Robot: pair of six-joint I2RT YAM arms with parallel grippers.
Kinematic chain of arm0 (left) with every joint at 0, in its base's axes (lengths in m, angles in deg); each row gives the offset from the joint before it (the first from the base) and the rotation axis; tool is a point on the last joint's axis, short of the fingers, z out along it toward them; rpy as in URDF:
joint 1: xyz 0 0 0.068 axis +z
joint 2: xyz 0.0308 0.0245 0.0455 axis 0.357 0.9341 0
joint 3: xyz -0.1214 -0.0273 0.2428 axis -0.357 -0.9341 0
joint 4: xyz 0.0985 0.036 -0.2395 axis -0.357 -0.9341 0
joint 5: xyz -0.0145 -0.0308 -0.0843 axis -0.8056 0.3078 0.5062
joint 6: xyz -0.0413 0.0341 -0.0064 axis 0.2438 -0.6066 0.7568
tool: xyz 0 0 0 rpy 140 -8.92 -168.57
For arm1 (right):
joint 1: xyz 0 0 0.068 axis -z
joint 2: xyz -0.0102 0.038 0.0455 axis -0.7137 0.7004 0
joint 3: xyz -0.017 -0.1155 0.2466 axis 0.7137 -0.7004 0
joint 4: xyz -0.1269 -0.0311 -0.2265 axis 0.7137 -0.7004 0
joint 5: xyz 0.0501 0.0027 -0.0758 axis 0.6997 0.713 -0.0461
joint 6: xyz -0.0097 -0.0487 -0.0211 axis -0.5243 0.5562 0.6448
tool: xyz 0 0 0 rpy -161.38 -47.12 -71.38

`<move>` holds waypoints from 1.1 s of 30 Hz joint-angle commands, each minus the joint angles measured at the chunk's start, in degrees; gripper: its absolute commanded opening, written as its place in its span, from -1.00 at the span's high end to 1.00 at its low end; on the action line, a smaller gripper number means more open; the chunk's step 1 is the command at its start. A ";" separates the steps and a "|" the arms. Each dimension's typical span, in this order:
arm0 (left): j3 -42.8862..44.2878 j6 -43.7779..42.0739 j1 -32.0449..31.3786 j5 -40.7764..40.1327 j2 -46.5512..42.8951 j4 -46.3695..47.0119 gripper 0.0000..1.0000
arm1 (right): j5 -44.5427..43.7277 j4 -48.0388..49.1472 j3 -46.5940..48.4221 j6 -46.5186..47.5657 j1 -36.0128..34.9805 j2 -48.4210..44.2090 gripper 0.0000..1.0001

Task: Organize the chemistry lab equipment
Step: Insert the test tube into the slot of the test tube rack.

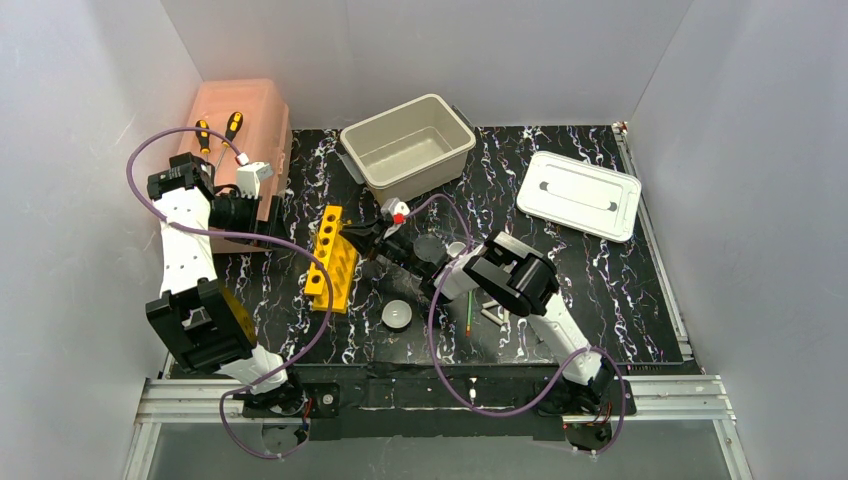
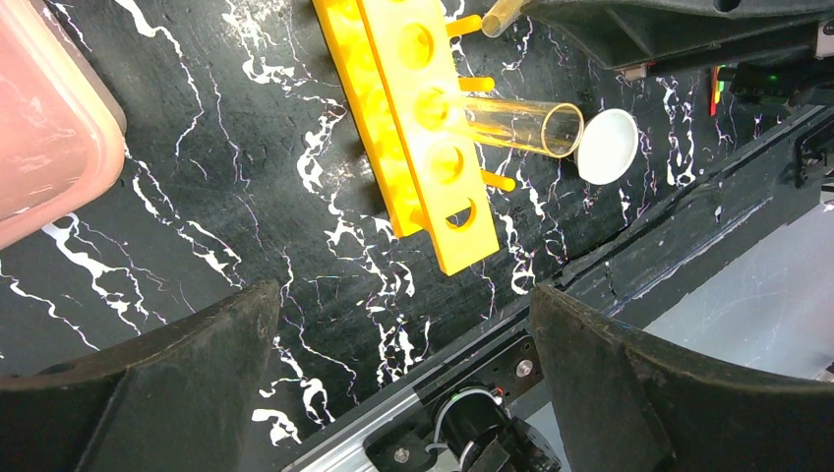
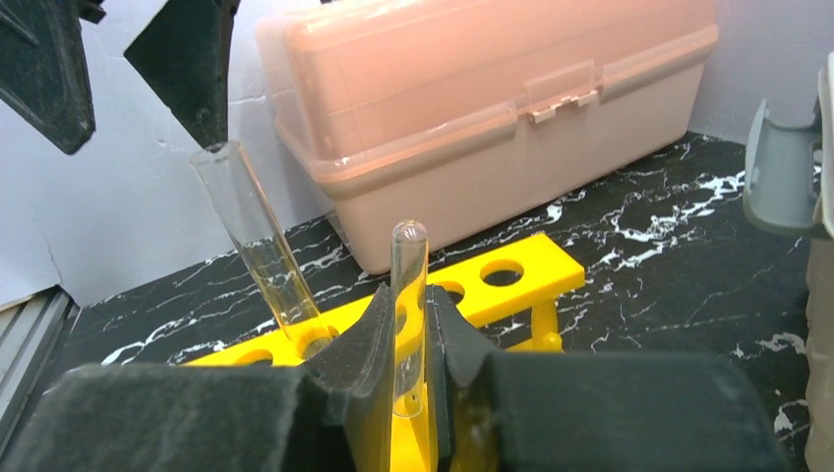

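Note:
The yellow slotted rack point(image 1: 333, 258) lies left of centre, and one clear glass tube point(image 3: 256, 246) leans in one of its holes point(image 2: 521, 126). My right gripper point(image 3: 408, 339) is shut on a second clear tube point(image 3: 409, 295), held upright just over the rack point(image 3: 511, 275), rounded end up. My left gripper point(image 2: 408, 334) is open and holds nothing, hovering above the bare table near the rack's point(image 2: 413, 128) front end. The white bowl point(image 1: 397, 316) sits to the right of the rack. The green pencil point(image 1: 469, 315) lies beside the right arm.
The pink translucent box point(image 1: 240, 130) stands at the back left with two screwdrivers point(image 1: 232, 128) on it. A grey bin point(image 1: 408, 143) is at the back centre and its lid point(image 1: 580, 195) lies at the back right. The left gripper's fingers point(image 3: 187, 59) hang beside the rack.

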 commanded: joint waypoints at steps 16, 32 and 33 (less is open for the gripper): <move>0.44 -2.79 -0.36 1.02 -1.44 -2.61 -0.99 | -4.43 4.53 3.20 6.48 -1.84 0.78 0.97; 1.15 -3.14 -0.31 0.30 -1.79 -2.57 -0.99 | -4.45 1.26 2.90 8.29 -2.79 1.96 0.97; 1.11 -3.14 -0.31 0.35 -1.79 -2.53 -0.99 | -4.45 1.12 2.78 8.48 -2.87 1.95 0.97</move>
